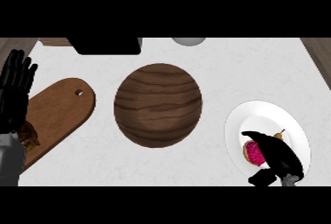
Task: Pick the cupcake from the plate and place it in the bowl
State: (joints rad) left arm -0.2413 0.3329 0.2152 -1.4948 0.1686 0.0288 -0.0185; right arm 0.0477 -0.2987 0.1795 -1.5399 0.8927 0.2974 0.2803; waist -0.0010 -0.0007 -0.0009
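Head view. The cupcake [253,152], pink-topped, sits on the white plate [258,113] at the right of the bench [258,65], toward the plate's lower half. The right robot hand [276,154] is directly upon it: black fingers arch over the cupcake from its right and upper side, hiding all but the left portion. Fingers appear curled about the cupcake; judged as grasping it, though contact underneath is hidden. No lift is evident; the cupcake looks seated on the plate.

The governing relation: the wooden bowl [158,105] lies to the left of the held cupcake and somewhat farther up the view, apart from the plate with a strip of bare bench between. The coming move, in my judgement, is a lift followed by a carry leftward to the bowl. The right robot hand is plainly the nearer one.

The left robot hand [16,85] shows at the left edge, fingers straight and upward, released, holding nothing, at rest beside a wooden cutting board [61,109].
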